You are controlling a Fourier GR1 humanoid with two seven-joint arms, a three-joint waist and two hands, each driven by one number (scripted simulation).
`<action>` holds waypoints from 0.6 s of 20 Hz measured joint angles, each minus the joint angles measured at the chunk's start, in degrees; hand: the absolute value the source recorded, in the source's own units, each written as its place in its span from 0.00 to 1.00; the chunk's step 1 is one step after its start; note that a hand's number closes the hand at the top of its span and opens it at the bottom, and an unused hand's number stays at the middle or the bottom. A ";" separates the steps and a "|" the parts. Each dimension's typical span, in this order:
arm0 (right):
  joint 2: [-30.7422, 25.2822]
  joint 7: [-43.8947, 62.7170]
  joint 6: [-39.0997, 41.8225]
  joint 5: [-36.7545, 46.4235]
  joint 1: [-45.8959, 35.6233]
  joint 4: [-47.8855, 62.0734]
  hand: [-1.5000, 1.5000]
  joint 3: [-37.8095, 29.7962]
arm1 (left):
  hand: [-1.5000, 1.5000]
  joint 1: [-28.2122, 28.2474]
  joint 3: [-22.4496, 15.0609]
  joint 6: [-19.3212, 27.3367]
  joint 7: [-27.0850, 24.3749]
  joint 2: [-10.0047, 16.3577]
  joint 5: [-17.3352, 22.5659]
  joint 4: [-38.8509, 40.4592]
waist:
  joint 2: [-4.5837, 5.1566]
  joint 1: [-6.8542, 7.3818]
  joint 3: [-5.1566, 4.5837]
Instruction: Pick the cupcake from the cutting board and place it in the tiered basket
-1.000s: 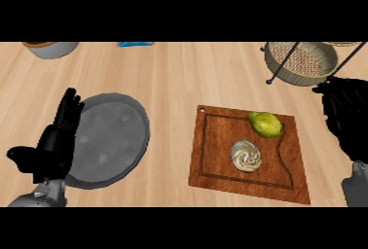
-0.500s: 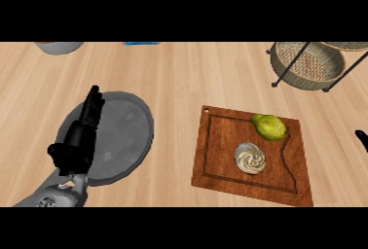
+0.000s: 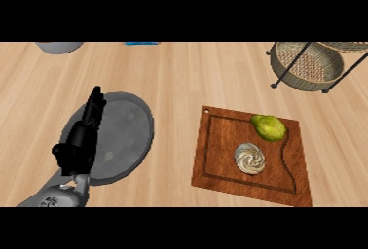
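Head view, cupcake [image 3: 249, 158]: middle of the cutting board [image 3: 218, 146], lower right, just below a green fruit [image 3: 268, 127].
Tiered basket [image 3: 305, 65]: upper right.
Left hand [image 3: 78, 146]: lower left over the grey plate [image 3: 129, 129], as before; fingers straight, pressed together.
Right hand: gone from the right edge.

The cupcake [image 3: 249, 158] sits on the cutting board [image 3: 219, 160], a fruit [image 3: 268, 127] just behind it. A plate [image 3: 133, 129] lies left of the cutting board, the tiered basket [image 3: 305, 65] behind it at right.
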 measured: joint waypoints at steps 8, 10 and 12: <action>-8.77 22.48 -5.40 12.38 1.83 -19.92 0.00 1.24 | 0.50 -1.18 -1.25 -0.07 0.65 -1.11 -1.11 0.18 | 0.31 1.58 0.03; -10.62 28.35 -6.02 13.04 -0.03 -21.07 0.00 3.37 | 0.50 -1.47 -0.98 -0.67 0.47 -1.12 -0.85 0.47 | 0.44 2.13 0.06; -11.92 34.04 -7.33 13.42 -3.39 -21.50 0.00 6.82 | 0.50 -1.90 -1.22 -1.12 0.15 -1.58 -0.95 0.97 | 0.56 2.68 0.10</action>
